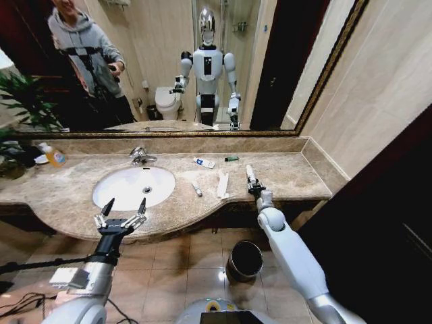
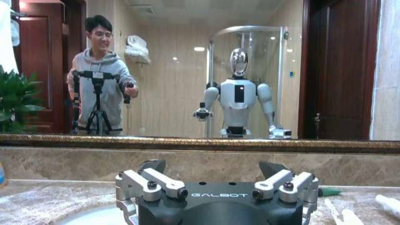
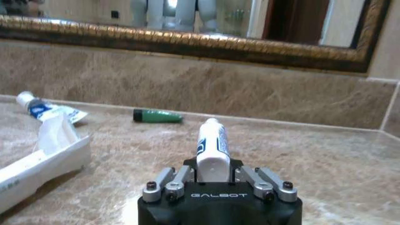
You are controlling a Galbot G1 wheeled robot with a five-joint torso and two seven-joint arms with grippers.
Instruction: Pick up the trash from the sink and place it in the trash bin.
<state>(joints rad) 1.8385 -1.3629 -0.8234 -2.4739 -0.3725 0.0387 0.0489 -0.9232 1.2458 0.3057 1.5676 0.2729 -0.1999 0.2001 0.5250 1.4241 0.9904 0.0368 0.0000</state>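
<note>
My right gripper (image 1: 254, 188) is low over the marble counter at the right and is shut on a small white tube (image 1: 250, 173), which sticks out past its fingers (image 3: 212, 145). On the counter lie a white folded paper strip (image 1: 222, 183), another small white tube (image 1: 196, 190), a blue-and-white tube (image 1: 204, 163) and a tiny green-black piece (image 1: 231, 158). That green-black piece (image 3: 157, 116) lies ahead of the held tube. My left gripper (image 1: 123, 213) hangs open at the front rim of the white oval sink (image 1: 133, 187), holding nothing. The dark round trash bin (image 1: 245, 260) stands on the floor below the counter's right part.
A chrome faucet (image 1: 142, 156) rises behind the basin. An orange-labelled soap bottle (image 1: 54, 156) and a plant (image 1: 20, 108) stand at the far left. A gold-framed mirror (image 1: 169, 133) runs along the back wall. A dark door panel (image 1: 398, 202) stands close on the right.
</note>
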